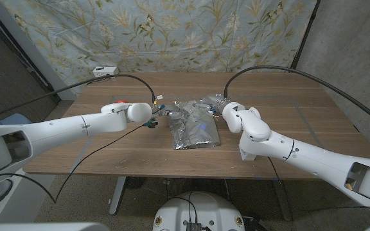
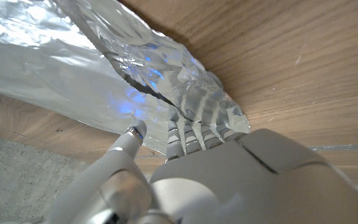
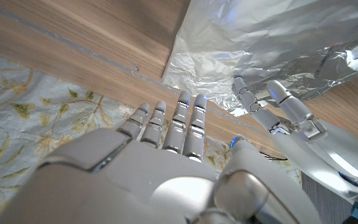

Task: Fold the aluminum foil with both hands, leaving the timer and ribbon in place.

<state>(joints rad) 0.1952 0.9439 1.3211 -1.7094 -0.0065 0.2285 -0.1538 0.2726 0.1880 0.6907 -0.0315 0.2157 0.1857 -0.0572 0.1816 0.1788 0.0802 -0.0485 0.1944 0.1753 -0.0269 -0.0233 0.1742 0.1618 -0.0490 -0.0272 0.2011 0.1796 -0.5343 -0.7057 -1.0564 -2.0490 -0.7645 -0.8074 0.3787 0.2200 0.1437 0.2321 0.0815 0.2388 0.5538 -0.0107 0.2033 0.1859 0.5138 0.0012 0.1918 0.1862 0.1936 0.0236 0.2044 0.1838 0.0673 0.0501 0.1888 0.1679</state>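
The aluminum foil (image 1: pixel 194 125) lies near the middle of the wooden table (image 1: pixel 300 128), a crumpled sheet whose long axis runs from the far edge toward the robot, its near edge roughly straight and its far end bunched up between the 2 hands. The left hand (image 1: pixel 158 115) is at the foil's far left corner, the right hand (image 1: pixel 218 102) at its far right corner.

In the left wrist view, the left hand's fingers (image 2: pixel 191 134) lie side by side, tips against a raised, creased fold of foil (image 2: pixel 104 62); whether they pinch it cannot be told. The right wrist view shows the right hand (image 3: pixel 173 155) with fingers (image 3: pixel 188 121) extended together, close to the foil's edge (image 3: pixel 229 68) without clearly gripping it, and the left hand (image 3: pixel 291 118) reaching onto the foil. Behind the table hangs a floral cloth (image 1: pixel 172 32), and a small white box (image 1: pixel 105 70) sits at the far left edge.
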